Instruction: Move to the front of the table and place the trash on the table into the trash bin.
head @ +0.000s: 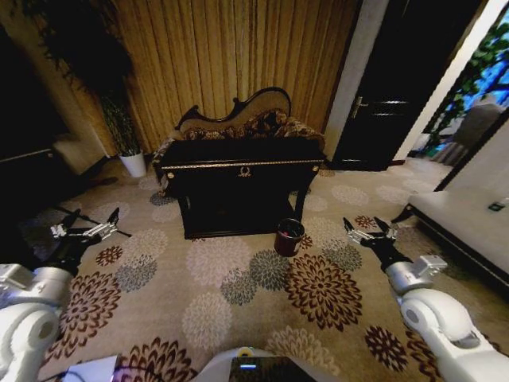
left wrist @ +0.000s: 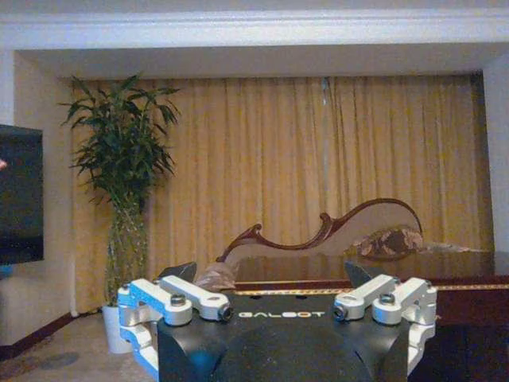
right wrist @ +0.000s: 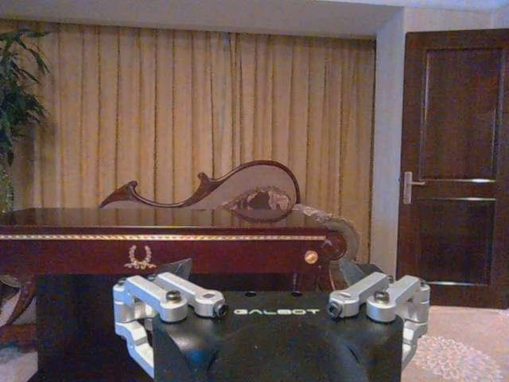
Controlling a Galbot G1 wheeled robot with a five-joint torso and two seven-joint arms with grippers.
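The black table (head: 238, 169) with gold trim and a gold emblem stands some way ahead on the patterned carpet; its glossy top also shows in the left wrist view (left wrist: 374, 270) and the right wrist view (right wrist: 159, 227). I cannot make out any trash on its dark top. The trash bin (head: 289, 236), round and reddish-brown, stands on the floor by the table's front right leg. My left gripper (head: 93, 216) (left wrist: 269, 274) is held out low at the left, open and empty. On the right, my right gripper (head: 365, 225) (right wrist: 270, 270) is also open and empty, short of the bin.
A curvy-backed floral sofa (head: 238, 119) stands right behind the table before a gold curtain. A tall plant in a white pot (head: 134, 165) is at the back left, a dark door (head: 382, 103) at the back right, and a low pale bench (head: 461, 227) on the right. Open carpet lies ahead.
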